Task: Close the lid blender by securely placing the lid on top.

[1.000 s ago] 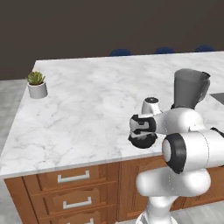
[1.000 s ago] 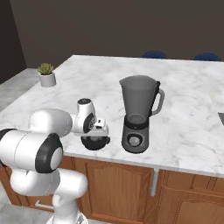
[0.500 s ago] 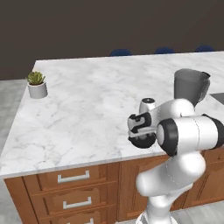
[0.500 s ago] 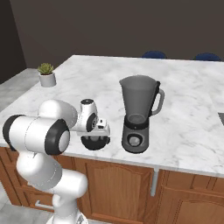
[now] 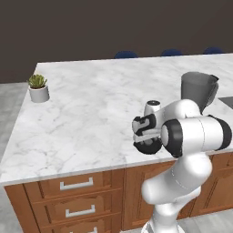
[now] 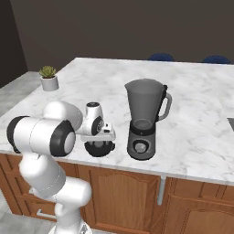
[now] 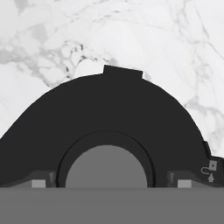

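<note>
The lid (image 7: 109,113) is a flat black disc with a grey centre cap (image 7: 106,168) and a small tab (image 7: 123,72), lying on the marble counter near its front edge. My gripper (image 7: 109,181) hovers open just above it, one fingertip (image 7: 39,182) on each side of the cap. From the base views the lid (image 5: 148,147) (image 6: 99,148) lies directly under my gripper (image 5: 146,141) (image 6: 99,141). The blender (image 6: 144,121) stands open-topped just right of the lid, its grey jar (image 5: 198,88) rising behind my arm.
A small potted plant (image 5: 38,88) (image 6: 48,77) sits at the counter's far left corner. The counter's front edge (image 6: 137,167) runs just below the lid, with wooden drawers (image 5: 73,184) under it. Blue chair backs (image 5: 125,54) line the far side.
The arm's elbow has swung up and over while the hand stayed over the lid. The jaws remain open; the lid and blender have not moved.
</note>
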